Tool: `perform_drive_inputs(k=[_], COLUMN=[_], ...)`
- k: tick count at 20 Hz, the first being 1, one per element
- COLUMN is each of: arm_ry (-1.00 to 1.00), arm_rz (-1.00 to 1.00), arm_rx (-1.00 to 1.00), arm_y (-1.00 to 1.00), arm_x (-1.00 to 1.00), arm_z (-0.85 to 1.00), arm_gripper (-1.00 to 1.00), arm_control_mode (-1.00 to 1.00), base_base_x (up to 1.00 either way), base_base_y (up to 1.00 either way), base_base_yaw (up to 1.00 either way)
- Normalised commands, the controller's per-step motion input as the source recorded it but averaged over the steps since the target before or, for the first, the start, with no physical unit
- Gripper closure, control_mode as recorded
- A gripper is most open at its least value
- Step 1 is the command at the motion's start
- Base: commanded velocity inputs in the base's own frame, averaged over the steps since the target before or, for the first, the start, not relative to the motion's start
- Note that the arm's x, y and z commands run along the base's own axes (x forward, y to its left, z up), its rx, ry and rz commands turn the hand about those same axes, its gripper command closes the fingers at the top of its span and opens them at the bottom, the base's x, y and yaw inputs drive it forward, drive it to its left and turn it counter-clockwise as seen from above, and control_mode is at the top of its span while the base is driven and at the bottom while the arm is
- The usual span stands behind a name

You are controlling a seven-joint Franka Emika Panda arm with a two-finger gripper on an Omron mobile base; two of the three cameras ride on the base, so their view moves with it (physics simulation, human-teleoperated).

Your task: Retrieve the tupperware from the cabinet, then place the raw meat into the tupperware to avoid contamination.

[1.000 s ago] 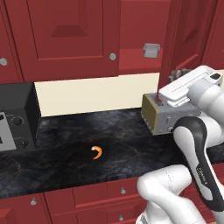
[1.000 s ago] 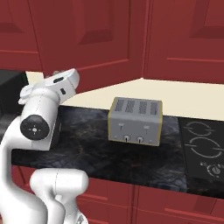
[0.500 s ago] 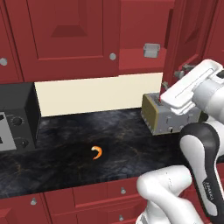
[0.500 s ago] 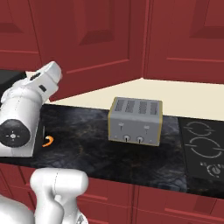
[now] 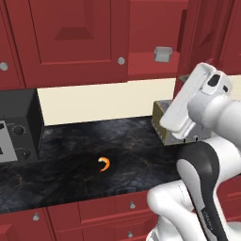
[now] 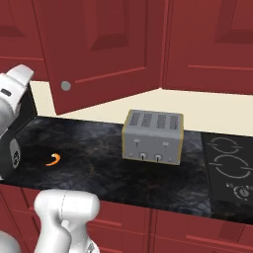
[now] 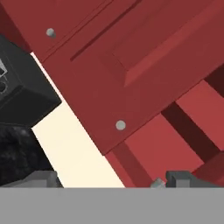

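Gripper spread wide in front of the cabinet; box on the shelf, meat on the counter.

In the hand view, the gripper [image 7: 113, 179] stood with its two fingertips [image 7: 43, 178] far apart and nothing between them, aimed at a cabinet [image 5: 75, 42] door with a round silver knob [image 7: 120, 125]. In the left base view, the cabinet stood open on its right side, and the small grey box [image 5: 163, 53] sat on the red inner shelf, well above the counter [image 5: 70, 179]. The orange curled meat [image 5: 104, 164] lay alone on the dark counter, well apart from the box and left of the silver toaster [image 6: 152, 137]. A black appliance [image 5: 19, 127] stood at the counter's left end against the cream back wall [image 5: 94, 101]. A stove top [image 6: 230, 165] lay right of the toaster.
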Motion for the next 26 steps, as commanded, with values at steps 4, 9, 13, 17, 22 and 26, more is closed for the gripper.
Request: perform_drive_inputs(k=[4, 9, 13, 17, 22, 26], arm_ry=[0.02, 0.04, 0.04, 0.01, -0.02, -0.01], arm_rz=[-0.08, -0.09, -0.11, -0.26, -0.33, -0.22], arm_rx=[-0.36, -0.33, -0.26, -0.12, -0.09, -0.08], arm_y=[0.32, 0.29, 0.25, 0.03, 0.00, -0.09], arm_x=[0.00, 0.01, 0.05, 0.09, 0.16, 0.13], arm_z=[-0.23, -0.16, -0.02, 0.00, 0.00, 0.00], arm_gripper=[-1.00, -1.00, -1.00, -1.00, -1.00, -1.00], arm_control_mode=[-1.00, -1.00, -1.00, -1.00, -1.00, -1.00], base_base_x=[0.00, 0.00, 0.00, 0.00, 0.00, 0.00], base_base_y=[0.00, 0.00, 0.00, 0.00, 0.00, 0.00], base_base_yaw=[0.00, 0.00, 0.00, 0.00, 0.00, 0.00])
